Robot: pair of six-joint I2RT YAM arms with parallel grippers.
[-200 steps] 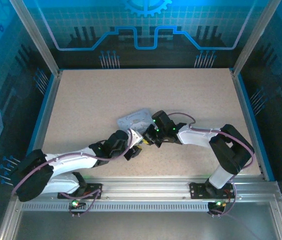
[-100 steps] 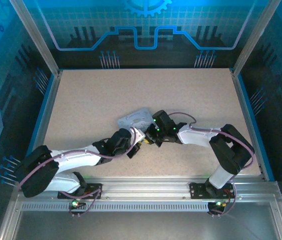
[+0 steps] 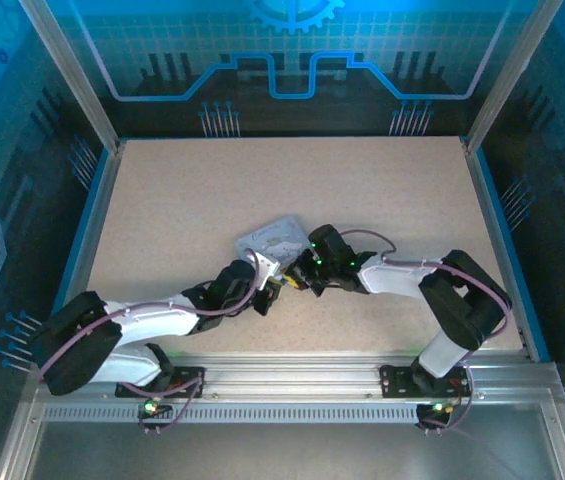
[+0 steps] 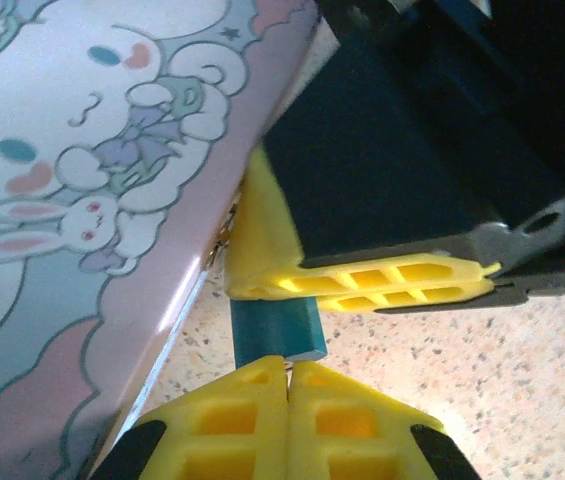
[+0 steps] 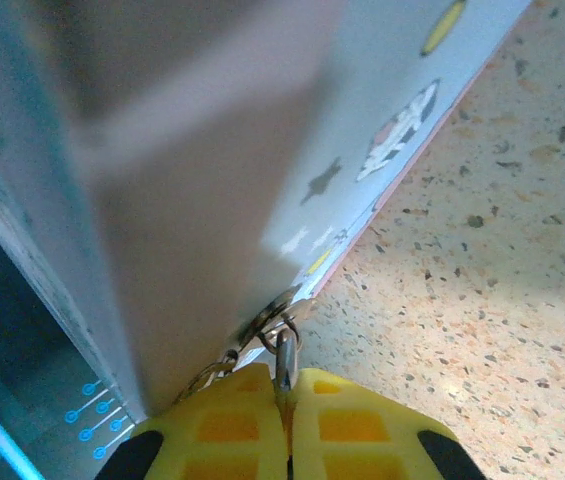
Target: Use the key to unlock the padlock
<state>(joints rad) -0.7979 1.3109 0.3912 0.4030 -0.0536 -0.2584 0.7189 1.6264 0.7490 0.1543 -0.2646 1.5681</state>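
Holds the left pincer (image 4: 287, 372) shut at the padlock, yellow fingertips (image 4: 232, 400) pressed together on the near end of its blue body, just beside the tin's (image 4: 82, 200) edge. Meets it from the far side with the right pincer (image 4: 362, 288), tips right against the body's other end. Pinches the padlock (image 5: 284, 355) in that right pincer, closed tight on the thin metal shackle, with a small wire ring (image 5: 270, 325) past the tips touching the tin's side. Cannot tell whether the key sits in the lock. Leaves almost no gap between padlock, both pincers and tin. Shows bare speckled surface (image 5: 462, 250) right of the tin in the right wrist view. From above, places the tin near the surface's middle, tilted, pincers crowding its near corner, with open room off its other sides out to the blue rims (image 3: 489, 215).
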